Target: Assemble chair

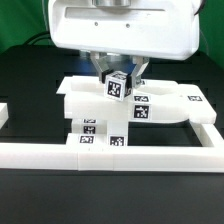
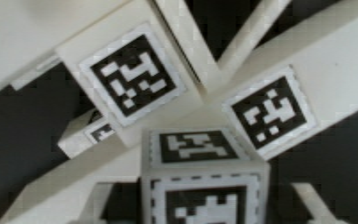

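Note:
My gripper [image 1: 119, 80] hangs at the middle of the exterior view, shut on a small white block with a square tag on its face. In the wrist view the same block [image 2: 202, 165] stands between my fingertips [image 2: 73, 205], showing a tag on its end and one on its side. Just under and behind it lie flat white chair panels [image 1: 165, 103] carrying tags. In the wrist view two of those tagged panels [image 2: 135, 72] sit beyond the block. A lower white part [image 1: 92, 130] with tags stands in front of the panels.
A long white border rail [image 1: 150, 152] runs across the front and turns back at the exterior view's right. Another short piece of rail [image 1: 4, 112] shows at the left edge. The tabletop [image 1: 110, 195] is black.

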